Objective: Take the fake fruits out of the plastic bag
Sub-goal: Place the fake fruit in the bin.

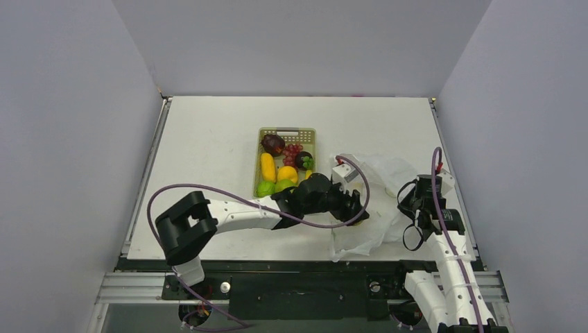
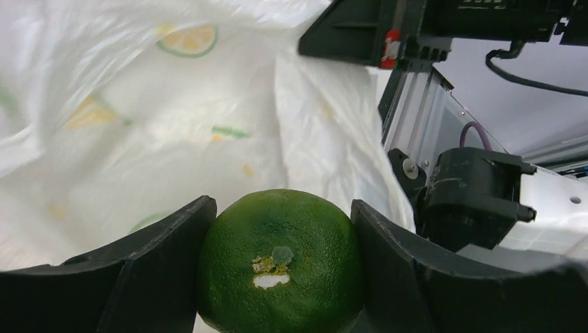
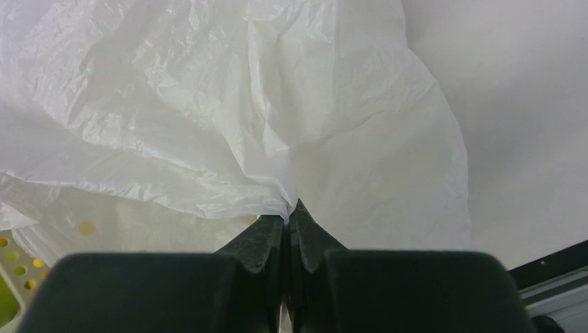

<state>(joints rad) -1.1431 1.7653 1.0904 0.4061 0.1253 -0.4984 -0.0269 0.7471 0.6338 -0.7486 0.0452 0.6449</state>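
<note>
The white plastic bag (image 1: pixel 378 201) lies crumpled right of centre on the table. My left gripper (image 2: pixel 281 270) is shut on a dark green round fake fruit (image 2: pixel 281 260), held between both black fingers at the bag's mouth (image 2: pixel 173 125); in the top view the gripper (image 1: pixel 353 202) sits at the bag's left edge and the fruit is hidden. My right gripper (image 3: pixel 287 220) is shut on a pinched fold of the bag (image 3: pixel 243 125) and holds it at the bag's right side (image 1: pixel 416 198). Other fake fruits, among them a dark maroon round one (image 1: pixel 272 143), lie in the basket.
A yellow-green slotted basket (image 1: pixel 307 133) stands behind the left gripper, holding a yellow fruit (image 1: pixel 267 166), red grapes (image 1: pixel 291 154), an orange one (image 1: pixel 288 173) and green ones (image 1: pixel 265 188). A purple cable (image 1: pixel 208 191) loops over the left arm. Grey walls enclose the table.
</note>
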